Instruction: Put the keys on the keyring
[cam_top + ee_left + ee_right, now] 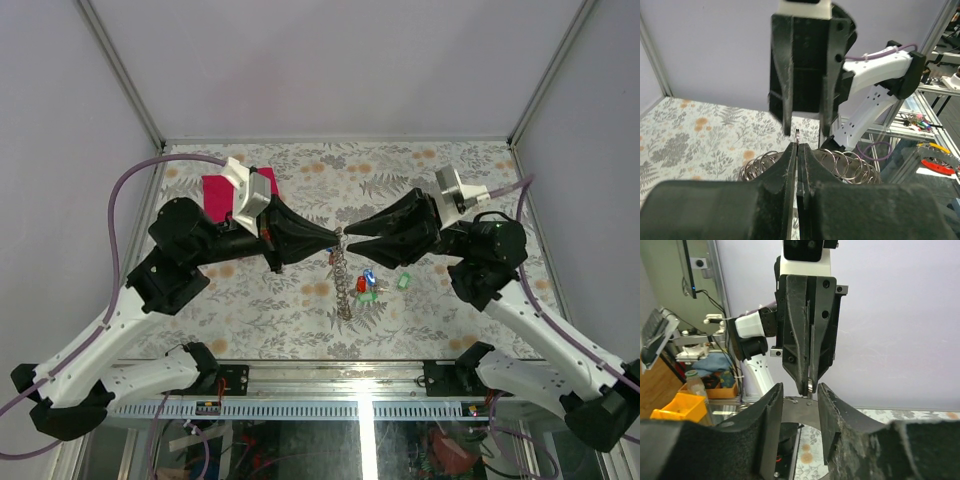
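- The left gripper (pixel 798 150) is clamped tight on a thin loop of the keyring (pixel 343 278); its two fingers are pressed together with only the edge of the wire standing up between the tips; the pinch holds one end of the ring up, presumably to present the coil to the other gripper
- The right gripper (pixel 799 392) faces it tip to tip over the middle of the floral table (pixel 300 175); its fingers are parted with nothing between them; they straddle the pinched loop and, as far as the wrist view shows, do not touch it
- The rest of the keyring trails from that meeting point toward the near edge, its coils hanging in the air
- The keys (pixel 366 285) lie in a small cluster just right of the ring's near part, with red, blue and green heads; a green-tagged key (pixel 404 281) sits a little further right; none appears to be threaded on the ring
- A magenta cloth (pixel 212 190) lies far left, partly under the left arm; it plays no part here
- My reading: one arm steadies the ring so the other is free; with the right hand empty, taking over the ring looks like the step in hand
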Controlling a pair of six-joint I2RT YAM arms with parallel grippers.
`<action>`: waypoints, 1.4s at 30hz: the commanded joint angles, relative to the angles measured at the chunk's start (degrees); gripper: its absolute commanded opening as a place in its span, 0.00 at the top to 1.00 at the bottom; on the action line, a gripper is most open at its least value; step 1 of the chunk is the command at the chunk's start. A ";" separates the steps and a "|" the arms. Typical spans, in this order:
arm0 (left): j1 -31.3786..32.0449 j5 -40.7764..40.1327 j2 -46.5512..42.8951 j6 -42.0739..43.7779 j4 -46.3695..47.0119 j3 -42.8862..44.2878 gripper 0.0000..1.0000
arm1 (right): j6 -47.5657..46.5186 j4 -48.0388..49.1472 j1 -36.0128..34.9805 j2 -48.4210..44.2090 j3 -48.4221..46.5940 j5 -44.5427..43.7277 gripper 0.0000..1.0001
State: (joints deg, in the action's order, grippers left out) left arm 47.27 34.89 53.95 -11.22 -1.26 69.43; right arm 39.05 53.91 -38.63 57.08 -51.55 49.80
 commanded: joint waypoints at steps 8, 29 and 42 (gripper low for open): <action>0.43 0.50 3.36 12.53 -23.49 11.82 1.00 | -27.99 -36.75 -0.35 -11.18 -3.77 -7.89 0.56; 4.51 -12.11 17.50 27.58 -57.29 30.49 1.00 | -31.08 -48.73 -0.39 -5.85 -5.26 -3.31 0.56; 8.37 -15.85 19.71 28.27 -59.31 31.48 1.00 | -27.06 -41.80 -0.39 -0.92 -3.46 5.36 0.62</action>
State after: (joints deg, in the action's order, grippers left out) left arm 55.13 20.73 74.39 15.90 -61.71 98.04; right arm 10.48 7.05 -38.70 55.18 -54.61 49.41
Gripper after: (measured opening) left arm 0.016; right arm 0.389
